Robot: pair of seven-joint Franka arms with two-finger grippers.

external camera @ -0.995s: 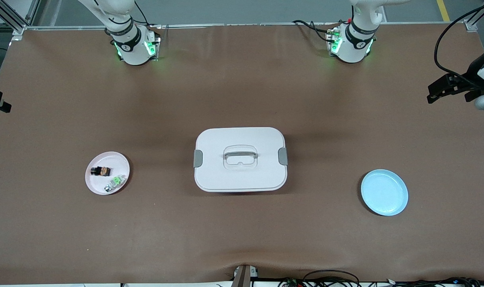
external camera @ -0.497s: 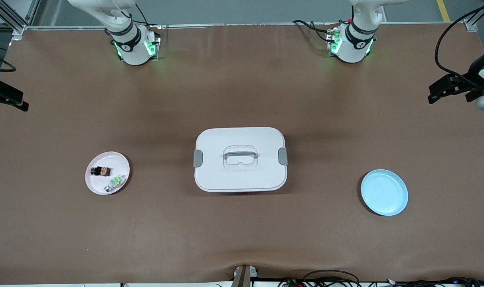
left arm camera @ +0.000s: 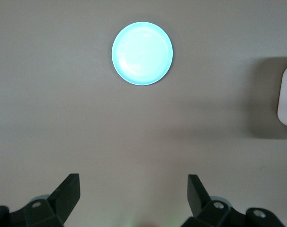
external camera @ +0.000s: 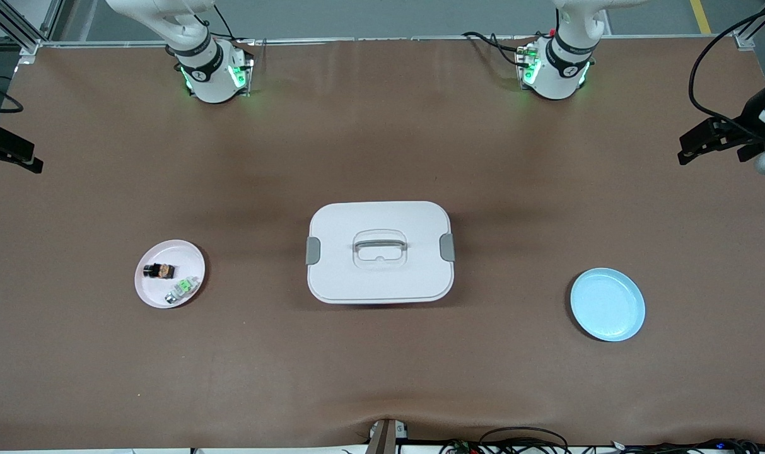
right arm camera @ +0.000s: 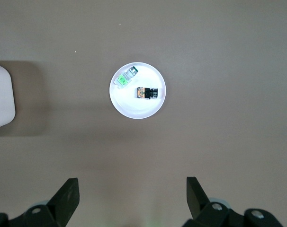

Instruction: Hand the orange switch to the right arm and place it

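Note:
The orange switch, a tiny black part with an orange middle, lies on a small pale pink plate toward the right arm's end of the table. In the right wrist view the switch lies on the plate well ahead of my right gripper, which is open, empty and high over bare table. My left gripper is open and empty, high over the left arm's end of the table. Both hands show at the edges of the front view, the right and the left.
A small green-and-clear part lies on the same plate, beside the switch. A white lidded box with a handle stands mid-table. An empty light blue plate lies toward the left arm's end and shows in the left wrist view.
The right arm's hand has come a little farther into the front view from the table's edge. The left hand, the switch and the plates have not moved.

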